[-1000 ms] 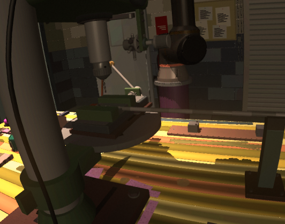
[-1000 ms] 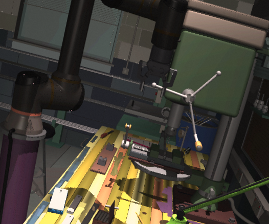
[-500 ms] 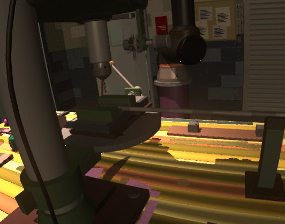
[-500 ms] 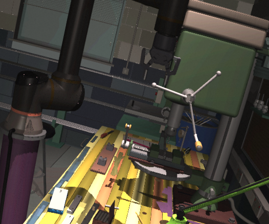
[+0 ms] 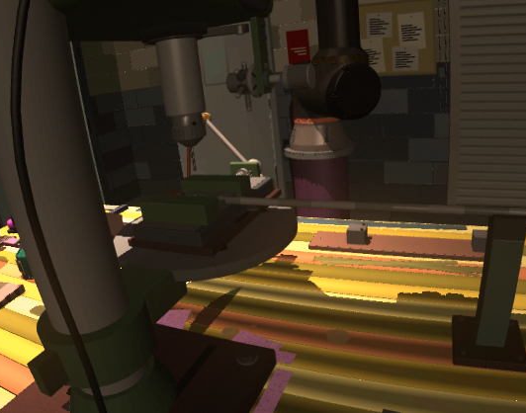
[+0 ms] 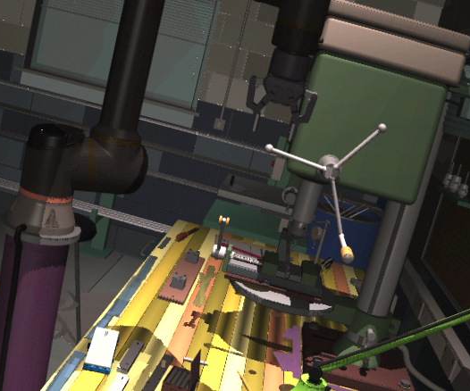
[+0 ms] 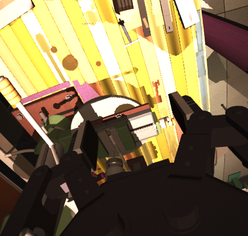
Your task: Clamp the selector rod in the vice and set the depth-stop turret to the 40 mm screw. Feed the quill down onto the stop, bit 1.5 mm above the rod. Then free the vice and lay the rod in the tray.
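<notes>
One end of the selector rod [image 5: 363, 205] is hidden between the green jaws of the vice [image 5: 199, 210], which sits on the round drill table. The drill bit [image 5: 190, 160] hangs from the chuck above the vice. The feed handle [image 6: 330, 168] has three spokes, one ending in a yellow grip [image 6: 346, 254]. My gripper [image 6: 278, 105] is high beside the green drill head, far above the vice, open and empty.
The drill press column [image 5: 51, 173] fills the left foreground. A brown tray [image 5: 397, 244] with two grey blocks lies on the striped bench behind the rod. The vice lever [image 6: 221, 236] stands upright left of the vice. Small tools lie at the bench's near end [image 6: 108, 352].
</notes>
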Controlling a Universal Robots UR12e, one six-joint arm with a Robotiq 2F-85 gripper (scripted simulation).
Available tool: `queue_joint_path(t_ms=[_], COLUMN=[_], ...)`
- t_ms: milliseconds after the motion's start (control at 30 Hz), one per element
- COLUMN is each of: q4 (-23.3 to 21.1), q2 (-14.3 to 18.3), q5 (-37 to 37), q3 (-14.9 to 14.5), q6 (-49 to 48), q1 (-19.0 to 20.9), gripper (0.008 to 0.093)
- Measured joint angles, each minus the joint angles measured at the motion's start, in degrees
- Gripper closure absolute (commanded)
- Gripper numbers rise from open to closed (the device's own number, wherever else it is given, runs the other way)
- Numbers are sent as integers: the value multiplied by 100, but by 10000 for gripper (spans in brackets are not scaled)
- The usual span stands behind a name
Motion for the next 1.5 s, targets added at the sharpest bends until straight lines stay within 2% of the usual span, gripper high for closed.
queue_joint_path(t_ms=[200, 233, 333, 367, 600, 800, 1000, 1200, 1367, 1500], q4=[65, -28, -517, -608, -580, -505, -387, -319, -309, -310], q2=[-40, -129, -696, -824, -872, -1229, -1657, -1863, -1892, -1887], q5=[-18, -89, -498, -575, -549, -552, -552, -552, -553, -555], q3=[-77, 33, 635, 755, 787, 1071, 1373, 1507, 1528, 1527], q6=[-6, -29, -197, -239, -151, 301, 1090, 1777, 1954, 1950], q1=[-9, -40, -226, -266, -189, 265, 1061, 1755, 1931, 1920], gripper=[284, 284, 284, 284, 284, 284, 284, 284, 284, 354])
